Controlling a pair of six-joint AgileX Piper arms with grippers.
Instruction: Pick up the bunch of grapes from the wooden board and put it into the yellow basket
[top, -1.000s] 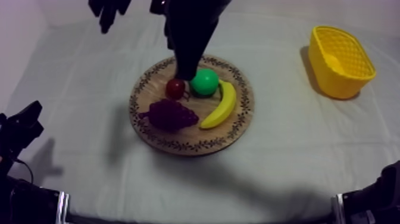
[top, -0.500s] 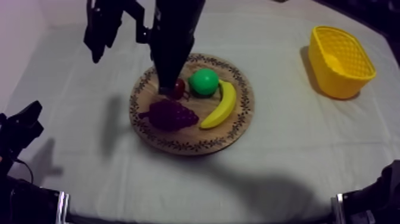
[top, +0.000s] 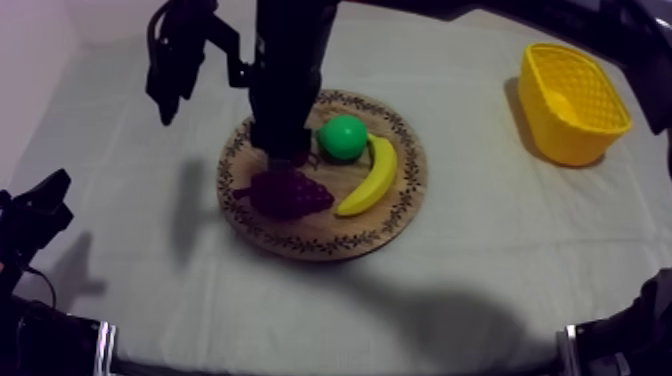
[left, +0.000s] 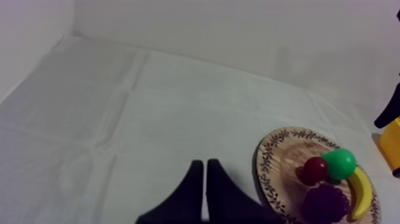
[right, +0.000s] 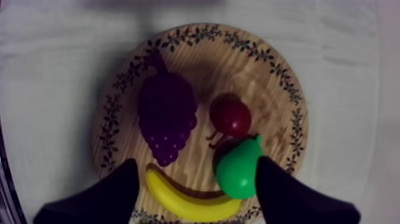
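The purple bunch of grapes (top: 283, 193) lies on the left part of the round wooden board (top: 400, 215), beside a small red fruit (right: 231, 115), a green pear (top: 343, 137) and a banana (top: 370, 180). My right arm (top: 285, 90) hangs over the board just behind the grapes and hides the red fruit in the top view. In the right wrist view my right gripper (right: 193, 179) stands open above the board, the grapes (right: 166, 116) ahead of its fingers (right: 122, 187). The yellow basket (top: 572, 100) sits at the far right. My left gripper (left: 205, 173) is shut, low at the left (top: 35, 215).
Bare cloth surrounds the board on all sides, with a wide stretch between the board and the basket. In the left wrist view the board (left: 271, 173) lies off to the side of the shut fingers, with cloth between them.
My right arm has come down and shifted left over the board toward the grapes, now covering the small red fruit. The left arm and the fruit have not moved.
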